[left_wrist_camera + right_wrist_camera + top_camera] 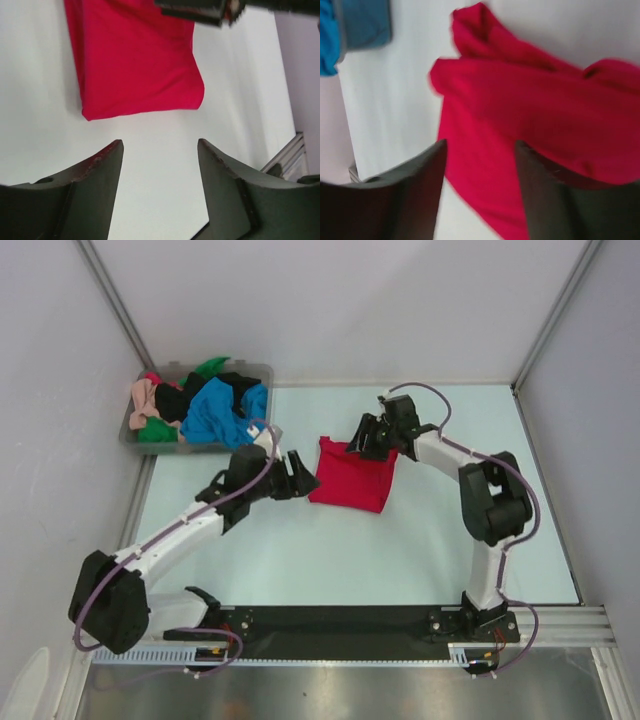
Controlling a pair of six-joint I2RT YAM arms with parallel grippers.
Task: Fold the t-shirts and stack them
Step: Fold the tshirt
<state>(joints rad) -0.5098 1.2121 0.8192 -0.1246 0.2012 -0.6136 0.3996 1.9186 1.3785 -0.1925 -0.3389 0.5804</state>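
Note:
The red t-shirt (pixel 353 477) lies folded into a rough square in the middle of the table. It also shows in the left wrist view (pixel 135 60) and the right wrist view (pixel 535 125). My left gripper (pixel 304 477) is open and empty, just left of the shirt's near left edge, above bare table (pixel 159 145). My right gripper (pixel 357 440) is open and empty, over the shirt's far edge (pixel 480 145). Other t-shirts in blue (pixel 218 410), black, green and peach-pink lie heaped in the bin.
A clear grey plastic bin (pixel 254 371) stands at the far left of the table. White walls with metal frame rails enclose the table on the left, back and right. A black base rail (pixel 340 620) runs along the near edge.

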